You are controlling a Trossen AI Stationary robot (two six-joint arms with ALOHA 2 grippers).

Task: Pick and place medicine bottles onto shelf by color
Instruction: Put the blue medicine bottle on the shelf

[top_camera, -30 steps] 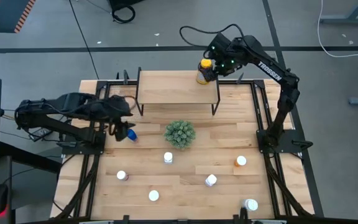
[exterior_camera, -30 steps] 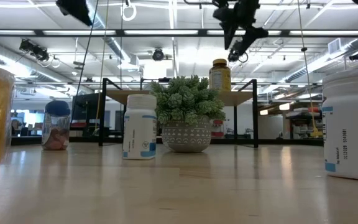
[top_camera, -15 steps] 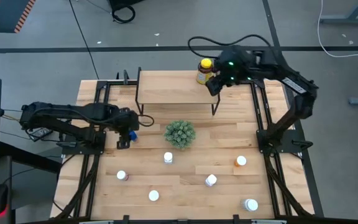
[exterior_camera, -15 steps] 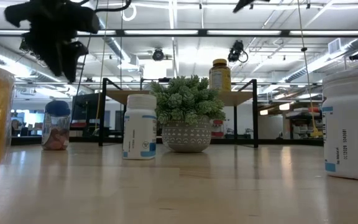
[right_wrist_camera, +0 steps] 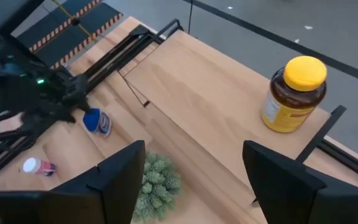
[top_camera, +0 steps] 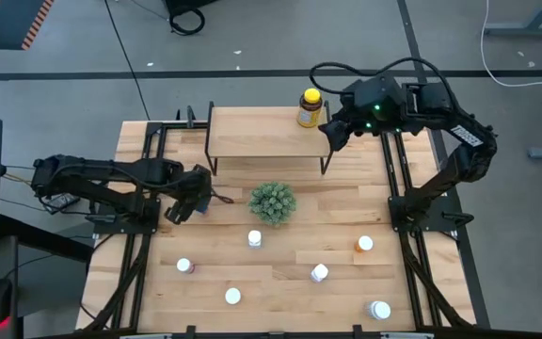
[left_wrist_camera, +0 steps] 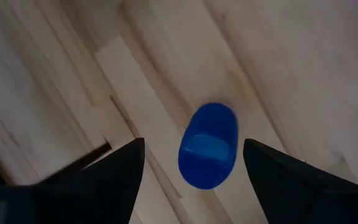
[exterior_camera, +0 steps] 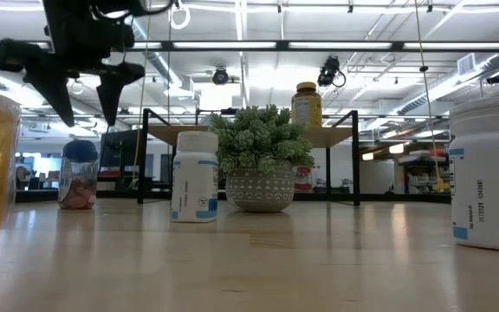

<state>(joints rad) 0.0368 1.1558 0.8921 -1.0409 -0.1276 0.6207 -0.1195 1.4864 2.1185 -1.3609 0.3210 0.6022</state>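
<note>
The left gripper (exterior_camera: 83, 102) is hanging with its fingers spread wide and holding nothing, directly above the blue bottle (left_wrist_camera: 208, 145), which is standing upright on the tabletop (top_camera: 280, 273) at about nine o'clock from the green plant ball (top_camera: 272, 202). The right gripper (top_camera: 331, 135) is hovering open and empty just beside the shelf (top_camera: 252, 132), off its three o'clock end. The amber bottle with the yellow cap (top_camera: 310, 107) is standing upright on that end of the shelf, clear of the right fingers. The other bottles are sitting well apart across the six o'clock half of the table: one white-capped bottle (top_camera: 255, 239) is standing near the plant at its six o'clock, and an orange one (top_camera: 363, 244) is sitting toward four o'clock.
</note>
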